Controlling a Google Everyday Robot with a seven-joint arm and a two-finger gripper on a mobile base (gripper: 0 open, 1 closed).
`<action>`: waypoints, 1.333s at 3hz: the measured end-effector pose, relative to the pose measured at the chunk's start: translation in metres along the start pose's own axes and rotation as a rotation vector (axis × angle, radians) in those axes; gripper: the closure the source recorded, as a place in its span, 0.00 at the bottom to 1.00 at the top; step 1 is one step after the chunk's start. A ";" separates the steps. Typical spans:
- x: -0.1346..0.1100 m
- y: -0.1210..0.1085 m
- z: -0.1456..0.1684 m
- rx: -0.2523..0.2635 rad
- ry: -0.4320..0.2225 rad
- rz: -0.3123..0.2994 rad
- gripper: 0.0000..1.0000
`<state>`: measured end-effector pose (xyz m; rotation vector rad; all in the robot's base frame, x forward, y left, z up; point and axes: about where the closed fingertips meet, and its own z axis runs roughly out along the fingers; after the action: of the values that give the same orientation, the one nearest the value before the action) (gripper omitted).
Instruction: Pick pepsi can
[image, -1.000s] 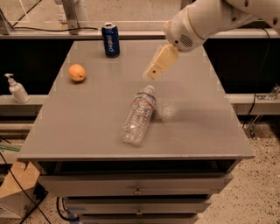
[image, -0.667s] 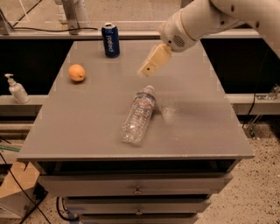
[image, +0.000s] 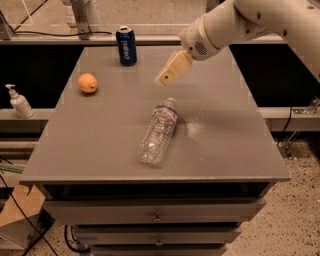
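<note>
The pepsi can (image: 126, 46) is dark blue with white vertical lettering and a silver top. It stands upright near the far edge of the grey table (image: 100, 145), left of centre. My gripper (image: 162, 80) hangs above the table's middle on the white arm coming in from the upper right. Its tan fingers point down and to the left. It is to the right of the can and nearer to me, well apart from it, and holds nothing.
A clear plastic water bottle (image: 159, 131) lies on its side in the middle of the table, below the gripper. An orange (image: 87, 83) sits at the left. A soap dispenser (image: 19, 101) stands on a ledge off the table's left side. Drawers are below the front edge.
The gripper has moved left and slightly up, toward the far left part of the table and closer to the can. The can, bottle and orange have not moved.
</note>
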<state>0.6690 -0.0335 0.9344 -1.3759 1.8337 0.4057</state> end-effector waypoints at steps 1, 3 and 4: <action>-0.002 -0.006 0.010 0.029 -0.046 0.030 0.00; -0.015 -0.049 0.065 0.115 -0.206 0.145 0.00; -0.017 -0.065 0.090 0.126 -0.244 0.193 0.00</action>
<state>0.7657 0.0142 0.9029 -1.0199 1.7615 0.5241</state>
